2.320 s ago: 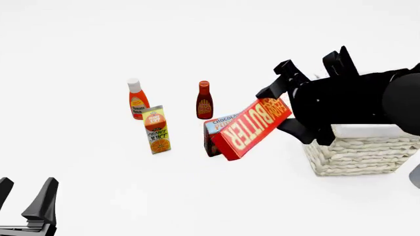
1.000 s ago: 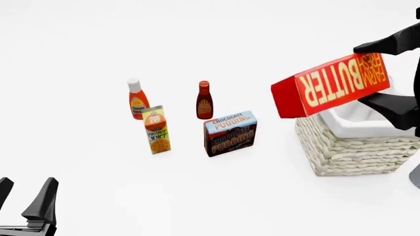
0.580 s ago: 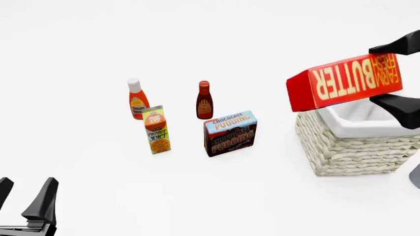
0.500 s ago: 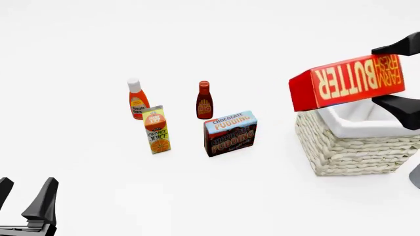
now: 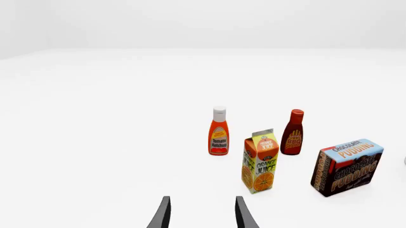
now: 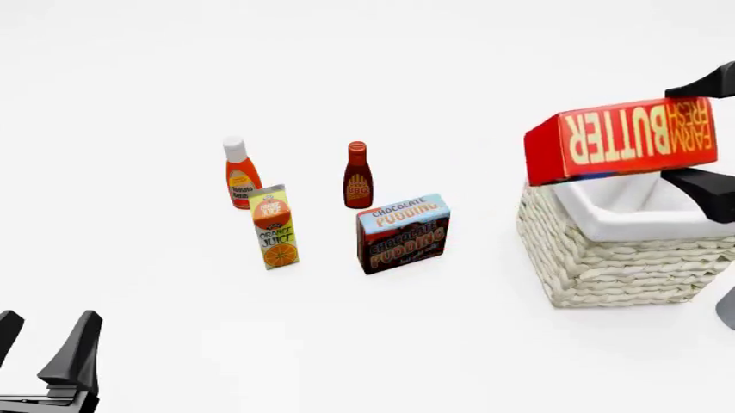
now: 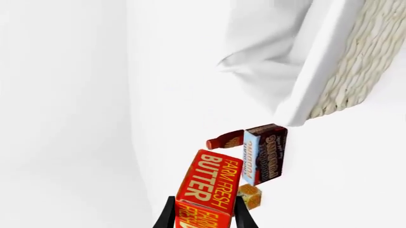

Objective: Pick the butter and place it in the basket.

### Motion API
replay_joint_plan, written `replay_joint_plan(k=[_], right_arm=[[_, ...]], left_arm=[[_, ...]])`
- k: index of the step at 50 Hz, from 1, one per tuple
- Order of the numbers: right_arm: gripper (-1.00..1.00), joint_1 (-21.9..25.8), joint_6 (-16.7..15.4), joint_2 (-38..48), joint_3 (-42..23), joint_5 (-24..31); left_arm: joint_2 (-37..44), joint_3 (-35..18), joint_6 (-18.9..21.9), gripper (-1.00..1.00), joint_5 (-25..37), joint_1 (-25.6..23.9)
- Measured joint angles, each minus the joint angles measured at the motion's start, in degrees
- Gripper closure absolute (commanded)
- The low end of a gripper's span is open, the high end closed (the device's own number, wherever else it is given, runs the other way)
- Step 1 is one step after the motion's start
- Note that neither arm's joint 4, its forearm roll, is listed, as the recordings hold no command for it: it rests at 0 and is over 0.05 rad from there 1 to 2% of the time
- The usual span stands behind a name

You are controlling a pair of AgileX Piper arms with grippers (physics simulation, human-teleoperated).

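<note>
The butter (image 6: 620, 141) is held in the air directly above the basket (image 6: 608, 267), clear of the white cloth liner (image 6: 626, 215) folded over the basket's rim. The carton lies nearly level, its long face with the pale yellow "BUTTER" lettering turned toward the front camera and reading upside down. It is gripped at its far right end by the right tool (image 6: 703, 138), whose two dark fingers are seen above and below the carton at the edge of the front view; in the right wrist view the fingers (image 7: 166, 216) are pressed against both sides of the carton (image 7: 212, 183), so the right tool is clamped on the butter. In that same view the basket's wicker wall (image 7: 355, 66) and liner are seen beyond the carton.

To the left of the basket, well apart from it, the chocolate pudding box (image 6: 404, 233) stands upright on the white bench (image 6: 379, 344). Farther left of the basket, behind the pudding box, the BBQ sauce bottle (image 6: 357, 175) is found. The orange juice carton (image 6: 274, 227) stands farther left again, with the ketchup bottle (image 6: 241, 173) just behind it.

The left tool (image 6: 40, 366) is parked low at the near left corner, far from the basket; its fingers (image 5: 163, 214) are spread apart with nothing between them.
</note>
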Motion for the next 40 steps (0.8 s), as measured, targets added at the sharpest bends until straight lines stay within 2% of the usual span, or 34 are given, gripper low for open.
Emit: replay_joint_plan(k=[40], right_arm=[[1.00,-6.71,1.26,2.03,3.32,-4.89]], left_arm=[[0.00,0.00,0.00,-1.00,0.00,0.00]])
